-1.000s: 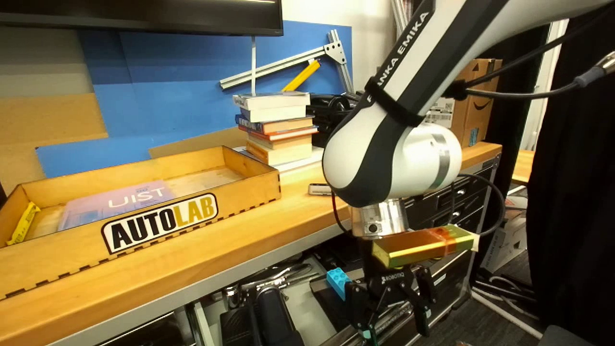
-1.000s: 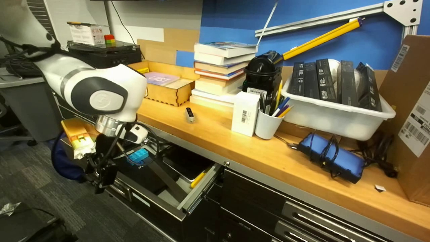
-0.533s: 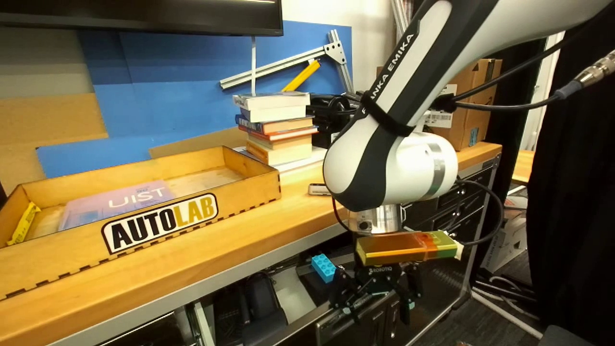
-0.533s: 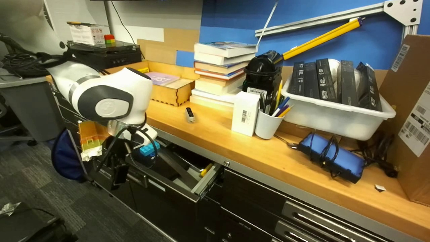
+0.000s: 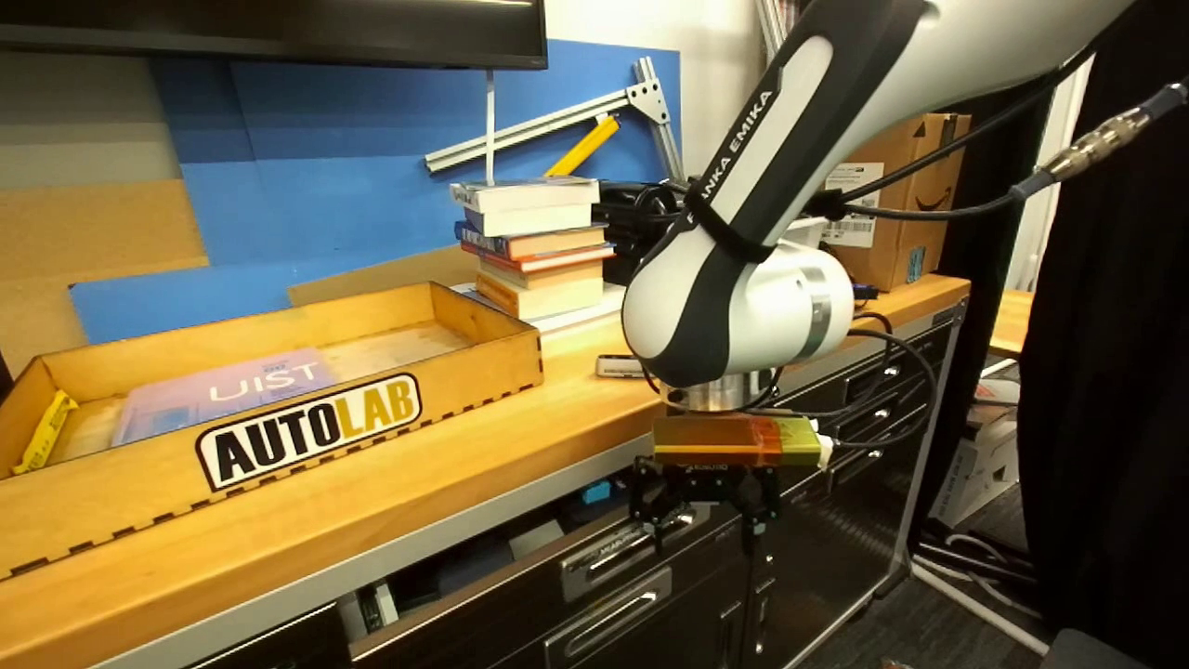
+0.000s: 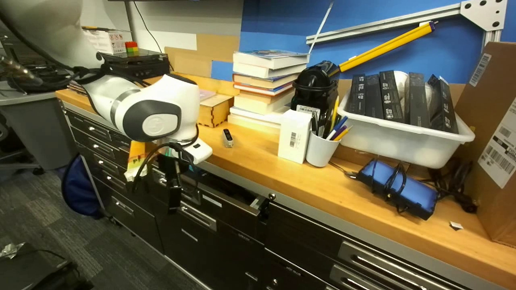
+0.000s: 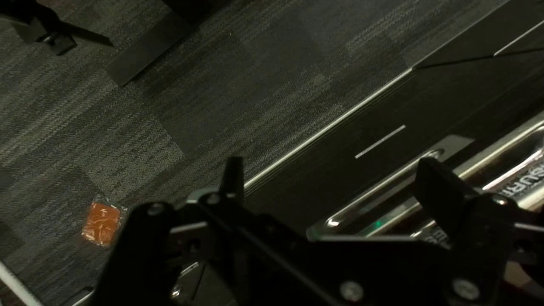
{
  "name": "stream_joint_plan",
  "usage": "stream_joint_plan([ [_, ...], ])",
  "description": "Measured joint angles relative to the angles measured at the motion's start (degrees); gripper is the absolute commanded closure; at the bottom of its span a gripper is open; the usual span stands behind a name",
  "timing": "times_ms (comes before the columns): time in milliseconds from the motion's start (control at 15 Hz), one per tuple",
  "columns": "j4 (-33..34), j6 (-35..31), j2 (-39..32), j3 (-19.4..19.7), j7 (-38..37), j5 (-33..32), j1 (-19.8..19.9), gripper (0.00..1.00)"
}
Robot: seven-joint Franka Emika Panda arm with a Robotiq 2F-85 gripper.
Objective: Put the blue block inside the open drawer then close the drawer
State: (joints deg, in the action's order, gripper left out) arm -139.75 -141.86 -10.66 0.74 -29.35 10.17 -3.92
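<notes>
Drawer [image 5: 506, 596] is standing partly out beneath the wooden surface [image 5: 557, 418] in an exterior view, and the light-blue block [image 5: 595, 491] is lying inside it. The hand [image 5: 704, 537] is hanging outside the drawer's front, so that front is running between hand and block; its long axis is following the surface's edge, and the closing move is, I judge, calling for a push inward, square across that axis. The fingers [image 5: 643, 491] are standing wide apart and holding nothing. One is overlapping the drawer handle [image 5: 608, 557]; whether it is touching, I cannot tell. An amber box [image 5: 734, 441] is sitting above the hand, while the AUTOLAB tray [image 5: 311, 432] and book stack [image 5: 534, 246] are resting up on the surface, away from the push.

In an exterior view, a white housing [image 6: 200, 150] by the hand is hanging in front of the surface's edge and is, to my mind, risking a knock against it on a deep push. The block is all but hidden there, and the fingers are standing one behind the other, so their gap is not showing.

In the wrist view, one fingertip [image 7: 440, 187] is lying nearest that handle, the other is pointing over carpet [image 7: 204, 97], so the hand is sitting aslant to the front; a lower handle [image 7: 382, 190] is running alongside, and the block is lying out of sight
</notes>
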Motion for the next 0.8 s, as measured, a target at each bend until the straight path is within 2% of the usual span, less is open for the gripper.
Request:
stream_joint_plan([
  [400,4.8,-2.5,-3.4,3.1,-12.1,-4.0,-0.1,0.00],
  [800,3.4,-2.7,-0.8,3.2,-15.4,-5.4,-0.5,0.00],
])
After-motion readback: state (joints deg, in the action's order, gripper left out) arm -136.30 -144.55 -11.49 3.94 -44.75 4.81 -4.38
